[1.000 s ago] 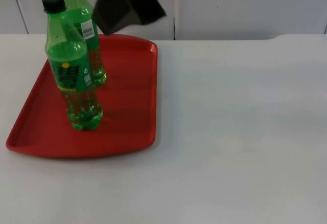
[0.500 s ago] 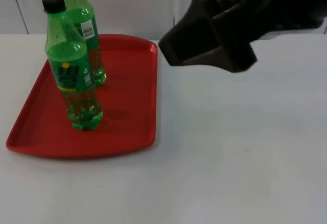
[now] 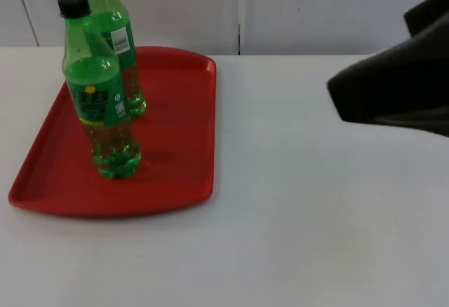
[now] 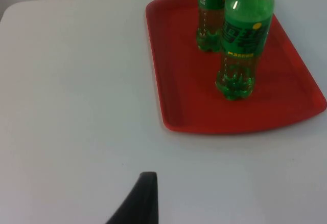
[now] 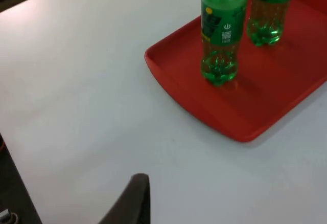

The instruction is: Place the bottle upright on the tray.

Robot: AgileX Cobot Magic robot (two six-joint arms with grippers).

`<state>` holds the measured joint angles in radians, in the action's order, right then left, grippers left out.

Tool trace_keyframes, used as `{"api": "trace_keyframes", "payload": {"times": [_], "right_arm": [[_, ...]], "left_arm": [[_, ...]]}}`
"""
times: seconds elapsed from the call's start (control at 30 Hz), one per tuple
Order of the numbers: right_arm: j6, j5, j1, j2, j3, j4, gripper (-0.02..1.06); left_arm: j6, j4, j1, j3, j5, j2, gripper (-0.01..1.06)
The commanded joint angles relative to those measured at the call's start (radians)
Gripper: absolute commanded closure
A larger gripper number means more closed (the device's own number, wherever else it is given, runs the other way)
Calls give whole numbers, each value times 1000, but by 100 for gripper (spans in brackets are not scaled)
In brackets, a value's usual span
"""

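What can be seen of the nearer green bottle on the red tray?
The nearer green bottle is clear green plastic with a black cap, a green label with yellow print around its middle, and green liquid inside. It stands upright on the floor of the red tray, towards the tray's front, just in front of the second green bottle, apparently with a small gap between them. Nothing grips it.

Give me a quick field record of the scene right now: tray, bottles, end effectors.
tray: red tray on the white table
front bottle: green bottle, upright on the tray, black cap on
rear bottle: second green bottle, upright on the tray behind it
right end effector: right end effector above bare table, apart from the tray
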<state>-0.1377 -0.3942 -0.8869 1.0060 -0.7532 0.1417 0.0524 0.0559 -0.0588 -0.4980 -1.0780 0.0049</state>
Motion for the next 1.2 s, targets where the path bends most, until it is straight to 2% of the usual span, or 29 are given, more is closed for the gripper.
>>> {"api": "trace_keyframes", "payload": {"times": [0.0, 0.2, 0.3, 0.47, 0.7, 0.83, 1.17], "right_arm": [[-8, 15, -5, -60, 33, -5, -1], [-8, 4, -5, -223, 99, -9, -1], [-8, -40, -5, -284, 116, -31, -1], [-8, -220, -5, -457, 121, -35, -1], [-8, -324, -5, -605, 121, -36, -1], [-1, -406, -5, -712, 121, -67, -1], [16, -507, -5, -901, 121, -97, -1]], "left_arm": [[-6, 3, 0, 3, 2, -5, 0], [-6, 3, 0, 3, 2, -5, 0], [-6, 3, 0, 3, 2, -5, 0], [-6, 3, 0, 3, 2, -5, 0], [-6, 3, 0, 3, 2, -5, 0], [-6, 3, 0, 3, 2, -5, 0], [-6, 3, 0, 3, 2, -5, 0]]}}
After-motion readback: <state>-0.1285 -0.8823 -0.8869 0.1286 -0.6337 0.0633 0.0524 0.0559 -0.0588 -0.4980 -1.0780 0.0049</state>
